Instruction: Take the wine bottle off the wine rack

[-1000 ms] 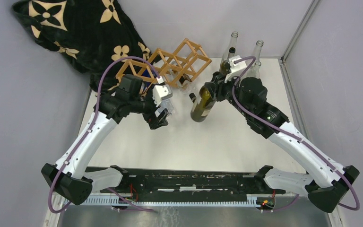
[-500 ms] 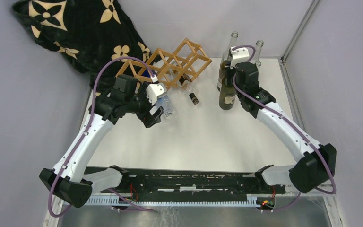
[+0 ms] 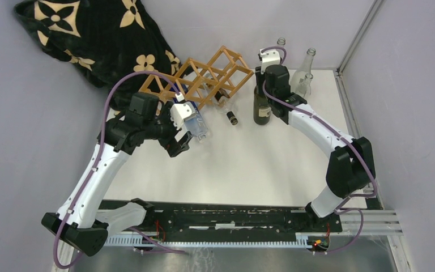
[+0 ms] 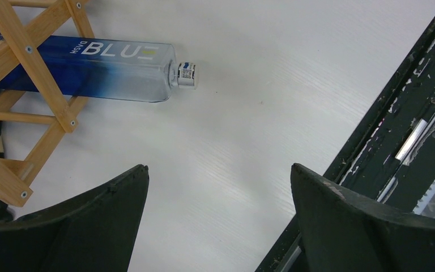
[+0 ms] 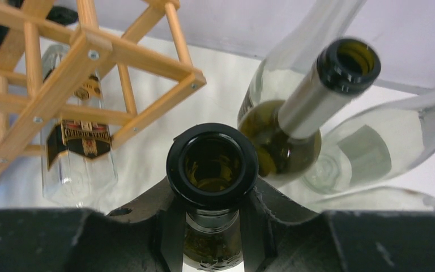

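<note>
Clamping glossy glass wine bottle [image 3: 261, 109], wooden lattice wine rack [image 3: 205, 75]

left arm [image 3: 99, 170] bent, jaws apart | right arm [image 3: 317, 127] extended, jaws clamped

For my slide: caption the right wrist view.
Right gripper holds the green wine bottle by its neck, beside the wine rack.

One wine rack [image 5: 141, 58] was counted, two lying bottles [image 4: 113, 68] in it; upright stood two dark bottles [image 3: 261, 107], at least two clear bottles [image 3: 307, 61]; one patterned cloth [image 3: 90, 39].
</note>
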Available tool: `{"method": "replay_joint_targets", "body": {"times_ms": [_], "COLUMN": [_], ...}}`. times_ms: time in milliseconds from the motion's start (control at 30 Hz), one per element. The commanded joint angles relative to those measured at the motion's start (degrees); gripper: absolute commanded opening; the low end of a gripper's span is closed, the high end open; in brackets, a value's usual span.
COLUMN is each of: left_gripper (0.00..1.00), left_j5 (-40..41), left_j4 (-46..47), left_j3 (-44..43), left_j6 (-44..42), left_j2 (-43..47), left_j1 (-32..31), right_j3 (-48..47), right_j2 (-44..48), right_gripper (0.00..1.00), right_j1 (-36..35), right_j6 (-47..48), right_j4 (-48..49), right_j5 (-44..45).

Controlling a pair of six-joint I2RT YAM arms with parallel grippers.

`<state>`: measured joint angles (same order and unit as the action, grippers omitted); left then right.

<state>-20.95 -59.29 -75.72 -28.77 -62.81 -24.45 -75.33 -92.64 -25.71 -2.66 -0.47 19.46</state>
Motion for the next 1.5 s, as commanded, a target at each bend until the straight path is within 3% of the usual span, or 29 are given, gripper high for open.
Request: {"method": "replay_joint_targets", "body": {"times_ms": [0, 467, 700, 767, 933, 1200, 1467], "left_gripper": [1.0, 1.0, 1.0, 1.0, 1.0, 1.0, 1.0], "left_j5": [-0.7, -2.4, -2.0, -1.8, -1.5, 4.6, 3.8], "left_j4": [-0.5, -0.6, -0.6, -0.6, -0.1, 4.0, 5.4], "left_j3": [-1.7, -1.2, -0.7, -0.8, -1.2, -0.9, -1.2], "left_j6": [-0.2, -0.4, -1.4, -1.4, -1.0, 0.7, 1.4], "left_j2": [1.4, 2.2, 2.6, 2.5, 2.0, 0.3, -2.0], "left_j1": [0.3, 0.3, 0.2, 0.3, 0.3, 0.9, 2.4], "right_j3": [-8.0, -8.2, -9.3, -9.4, -9.9, -2.3, 8.8], "right_j2": [-1.6, -7.1, -5.4, -4.3, -1.3, 10.9, 22.0], "right_gripper": [0.0, 0.03, 0.68, 0.79, 0.93, 0.96, 0.92], "right_j1": [0.4, 0.5, 0.4, 0.4, 0.4, 0.3, -1.4], "right_j6": [-0.5, -3.4, -3.6, -3.7, -4.2, -9.4, -13.4], "right_j4": [10.1, 13.5, 10.9, 10.2, 7.2, 4.6, 1.1], "right_j5": [1.0, -1.2, -3.2, -3.4, -3.5, -3.3, -7.9]}}
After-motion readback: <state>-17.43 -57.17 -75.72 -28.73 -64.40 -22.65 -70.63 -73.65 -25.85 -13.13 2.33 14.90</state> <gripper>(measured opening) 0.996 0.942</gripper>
